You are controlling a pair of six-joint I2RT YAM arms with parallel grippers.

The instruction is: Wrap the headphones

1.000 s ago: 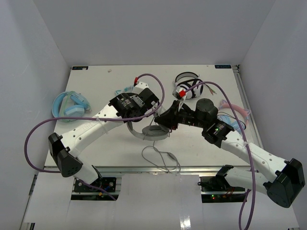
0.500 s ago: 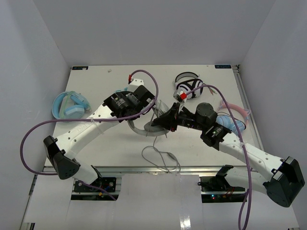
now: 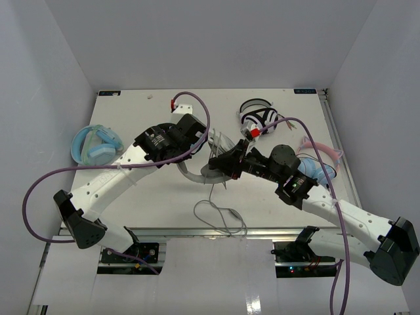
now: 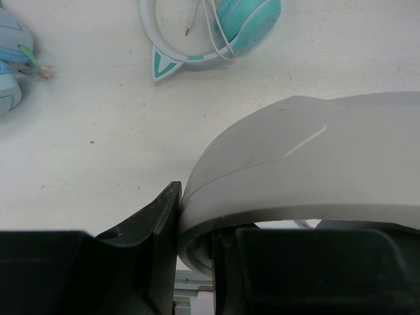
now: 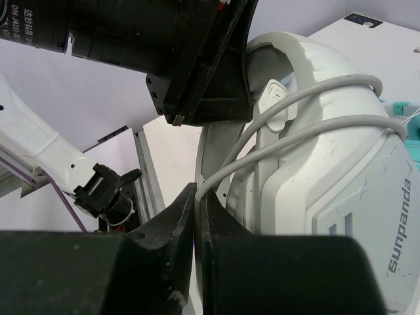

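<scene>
Two grippers meet over the middle of the desk, each with a hold on the light grey headphones. The left gripper is clenched on the headband, with the curved grey band wedged between its black fingers. The right gripper is clenched on the thin grey cable, pinching it at its fingertips just beside an ear cup. Two strands of that cable cross the outer side of the cup, one passing over a small white tab. From above, the headphones sit between the two wrists, mostly hidden by them, and I cannot tell whether they touch the desk. The free end of the cable lies in a loose loop running toward the near edge. A pale blue pair rests at the left edge, and a black-and-white striped pair lies near the far edge, right of the middle. A pair with a pink band lies by the right edge, partly behind the right arm.
</scene>
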